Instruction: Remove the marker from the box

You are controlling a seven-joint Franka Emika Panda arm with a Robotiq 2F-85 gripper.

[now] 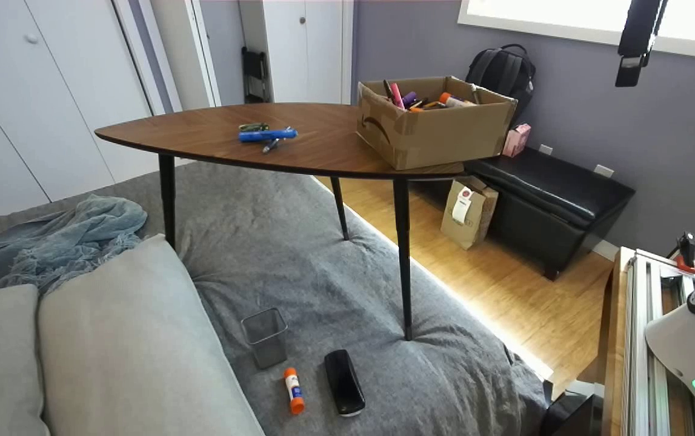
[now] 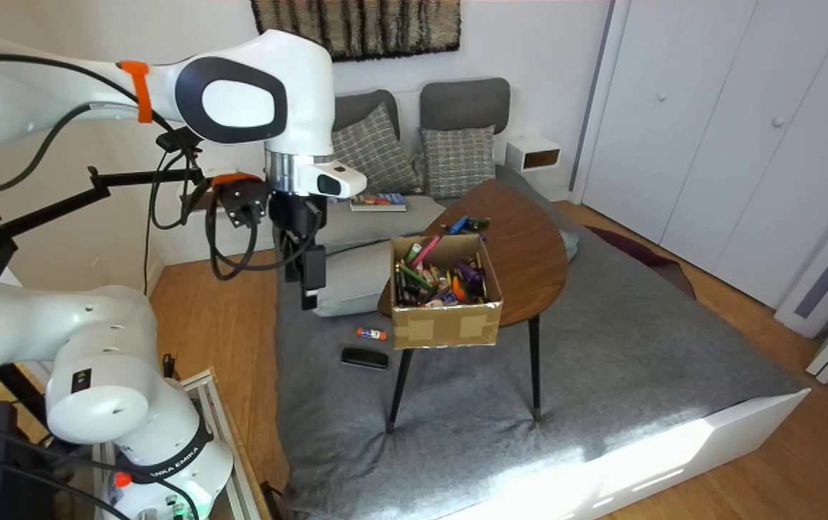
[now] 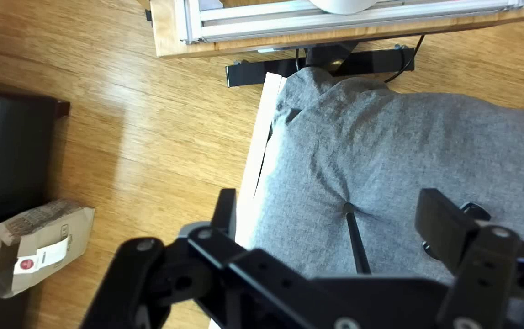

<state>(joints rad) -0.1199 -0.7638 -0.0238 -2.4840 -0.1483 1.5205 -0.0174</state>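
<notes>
marker [image 1: 271, 146]: probably the dark stick on the table [image 1: 189, 130], one end lost against the blue item [image 1: 257, 136] | box [image 1: 450, 142]: lower contents are hidden | gripper [image 3: 329, 214]: pointed down, fingers spread wide | arm [image 2: 305, 101]: is cut off in an exterior view

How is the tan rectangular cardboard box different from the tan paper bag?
The tan cardboard box rests on the brown wooden table; the tan paper bag is on the wooden floor. The box is wider than tall; the bag looks taller than wide. The box holds colourful pens; the bag carries a white tag. Both are tan.
</notes>
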